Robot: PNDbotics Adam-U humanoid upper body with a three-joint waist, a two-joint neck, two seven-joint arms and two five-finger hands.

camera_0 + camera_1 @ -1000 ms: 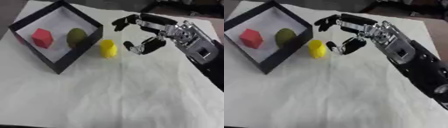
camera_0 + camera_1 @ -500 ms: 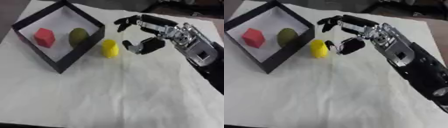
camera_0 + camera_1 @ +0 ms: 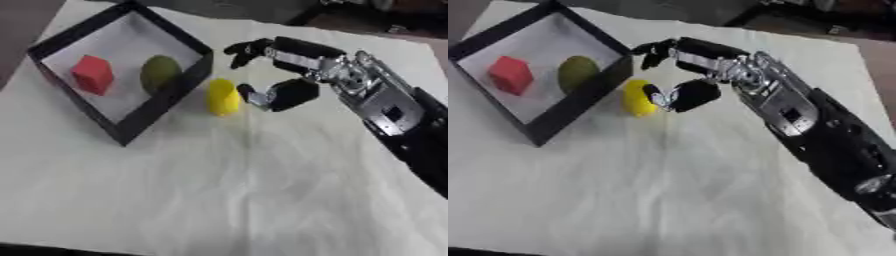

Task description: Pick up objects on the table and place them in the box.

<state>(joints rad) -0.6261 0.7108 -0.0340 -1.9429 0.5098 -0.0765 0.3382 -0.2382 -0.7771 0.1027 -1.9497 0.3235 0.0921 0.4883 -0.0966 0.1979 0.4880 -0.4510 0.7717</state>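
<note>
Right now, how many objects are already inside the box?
2: a red cube toward the box's left side and an olive-green rounded object against its right wall. The yellow object is on the table outside, beside the right hand. Nothing seems hidden.

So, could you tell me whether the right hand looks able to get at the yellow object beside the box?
Probably yes: the right hand is open right beside the yellow object, with nothing between them; the box wall stands just behind it.

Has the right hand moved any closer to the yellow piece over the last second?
Yes. The right hand has closed in leftward on the yellow piece beside the box; its thumb is now nearly at the piece, fingers open, not yet gripping.
</note>
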